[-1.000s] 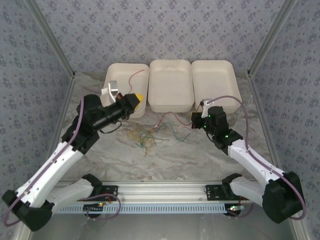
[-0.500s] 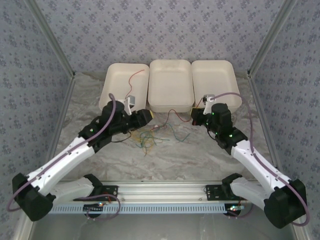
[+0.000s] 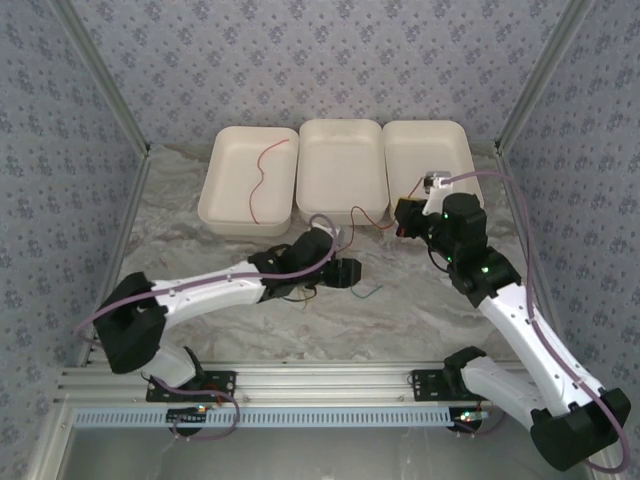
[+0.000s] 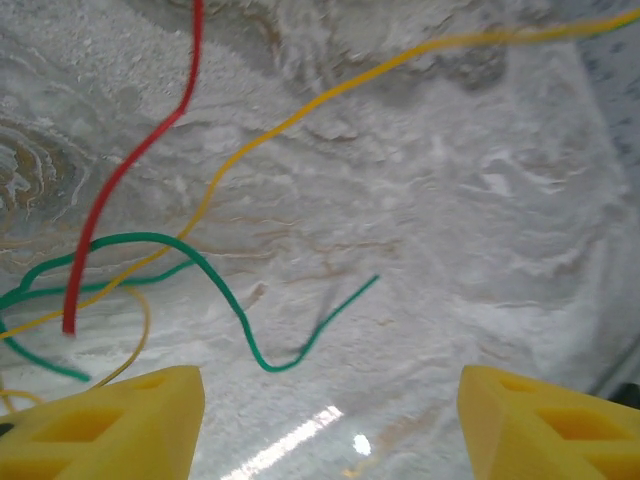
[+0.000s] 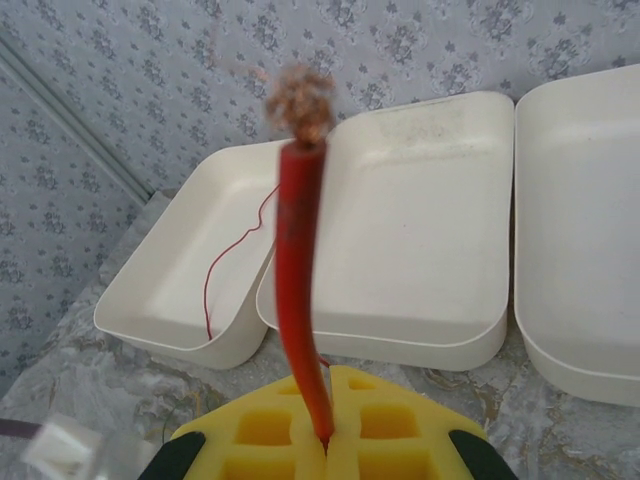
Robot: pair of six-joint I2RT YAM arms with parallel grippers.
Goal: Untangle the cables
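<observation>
- The tabletop [image 3: 430, 300] is carrying the tangled cables [image 4: 88, 245], lying in front of the white trays [image 3: 330, 212].
- The left hand [image 3: 345, 272], the nearer one, is hovering over the tangle with fingers spread apart, gripping nothing.
- The right hand [image 3: 405, 218] is clamping a red cable [image 5: 300, 270], which is running leftward toward the tangle.
- A green cable [image 4: 340, 313] is lying just ahead of the left hand, its free end pointing rightward, away from the tangle.
</observation>
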